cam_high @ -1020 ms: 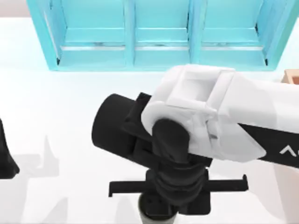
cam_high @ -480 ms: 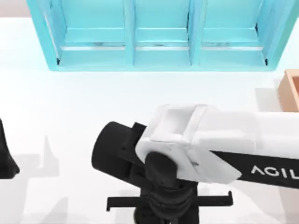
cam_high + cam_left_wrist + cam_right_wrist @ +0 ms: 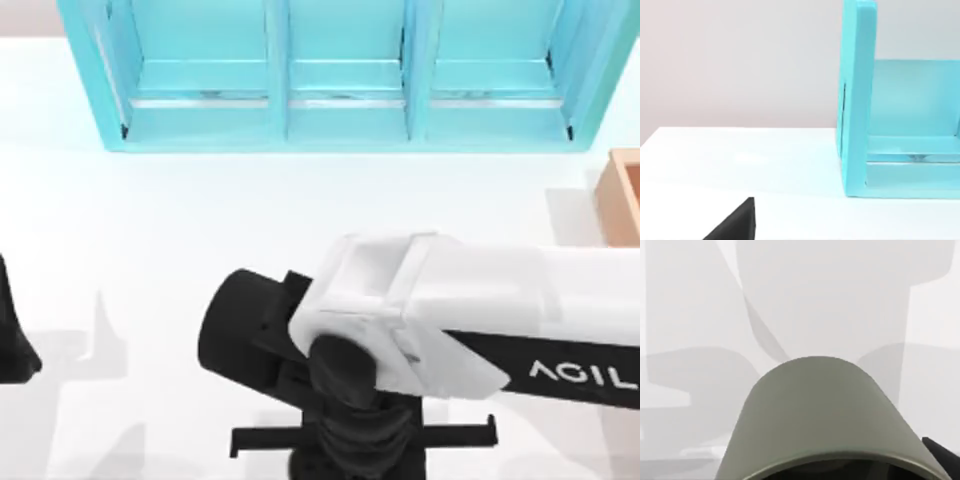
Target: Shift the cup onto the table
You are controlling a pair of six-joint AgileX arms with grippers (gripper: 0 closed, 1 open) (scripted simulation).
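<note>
at the far left of the top view your left arm (image 3: pixel 12 335) sits parked at the table's edge; i can't tell how its fingers stand. moving right, the white table (image 3: pixel 150 230) runs open in front of the turquoise shelf unit (image 3: pixel 340 75). right of centre, your right arm (image 3: pixel 440 310) reaches in from the right. over the last second it has drawn back toward the near edge, uncovering the tan wooden box (image 3: pixel 622 195). its gripper (image 3: pixel 350 465) points down, hidden under the wrist, so i can't tell how it stands around the cup. the right wrist view shows the grey-green cup (image 3: pixel 822 415) right below the camera over bare table; landed or hanging, i can't tell. my read: you're near release.
</note>
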